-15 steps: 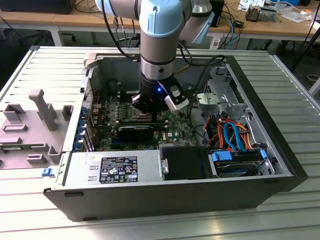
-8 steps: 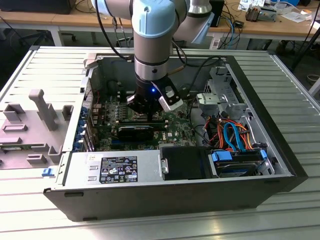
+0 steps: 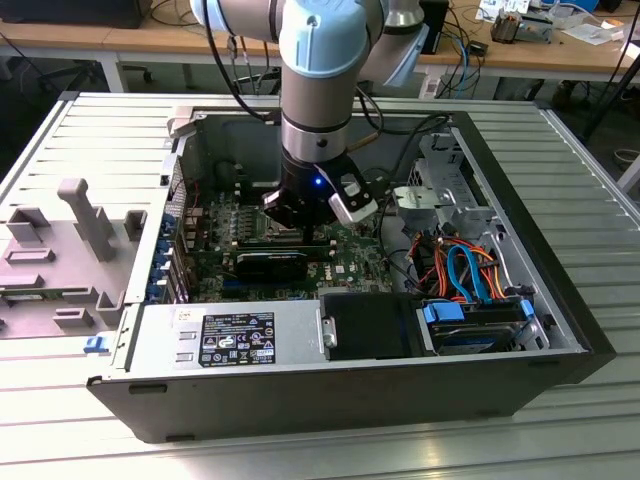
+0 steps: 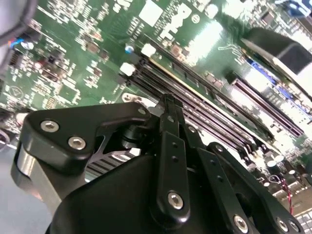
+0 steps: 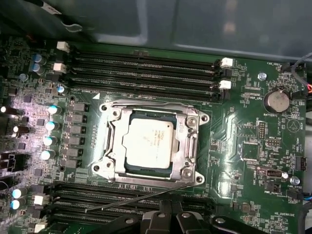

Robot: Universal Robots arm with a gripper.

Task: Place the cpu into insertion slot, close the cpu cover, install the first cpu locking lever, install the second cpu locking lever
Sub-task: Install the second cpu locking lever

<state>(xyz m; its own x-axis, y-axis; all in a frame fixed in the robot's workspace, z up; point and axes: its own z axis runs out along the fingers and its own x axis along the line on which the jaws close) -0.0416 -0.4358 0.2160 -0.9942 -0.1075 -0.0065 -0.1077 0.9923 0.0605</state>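
- The arm (image 3: 318, 90) is reaching down into the open computer case (image 3: 300, 400), which is lying on a ribbed metal table (image 3: 600, 200).
- The gripper (image 4: 168, 105) is hanging low over the motherboard (image 5: 243, 122); in the second wrist view its black fingers (image 4: 171, 126) are meeting at a single narrow tip, pressed together with nothing between them.
- The cpu (image 5: 148, 145) is sitting flat in the socket, its dull silver top facing up.
- The cpu cover (image 5: 187, 141) is lying closed around the cpu, framing it on all four sides.
- A thin locking lever (image 5: 141, 199) is running slantwise across the memory slots (image 5: 97, 204) just beside the socket, near the gripper's fingers in the first wrist view; whether it is latched cannot be told.
- More memory slots (image 5: 146, 73) are lying on the socket's other side.
- A round coin battery (image 5: 276, 101) is sitting on the board, well apart from the socket.
- In the exterior view, the power supply (image 3: 230, 340) is occupying the case's near side, and the orange and blue cables (image 3: 465, 270) are lying toward the exterior view's right.
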